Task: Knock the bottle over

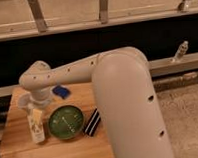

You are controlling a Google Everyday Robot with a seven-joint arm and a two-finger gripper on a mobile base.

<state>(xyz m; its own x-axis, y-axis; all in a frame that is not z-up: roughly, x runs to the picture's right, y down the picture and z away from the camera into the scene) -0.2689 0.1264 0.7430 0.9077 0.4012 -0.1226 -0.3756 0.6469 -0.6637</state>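
The small whitish translucent plastic bottle (37, 126) is seen at the left of the wooden surface (71, 152), just left of the round green bowl (65, 122); whether it is upright or already tipped cannot be told. The white hand (33, 103) at the end of the large white arm (121, 100) is placed directly above and behind the bottle, apparently close to its top; how far the hand is parted, and whether anything is held, cannot be told. A risk is judged in a sideways push toward the right, by which the bottle could be driven into the bowl and the bowl shifted rather than the bottle toppled; a push to the left could send it off the surface edge. A dark striped flat packet (92, 123) lies touching the bowl's right side, and a small blue object (60, 90) lies behind the bowl. A slim greyish bottle (181, 51) stands well apart on the ledge at the right.
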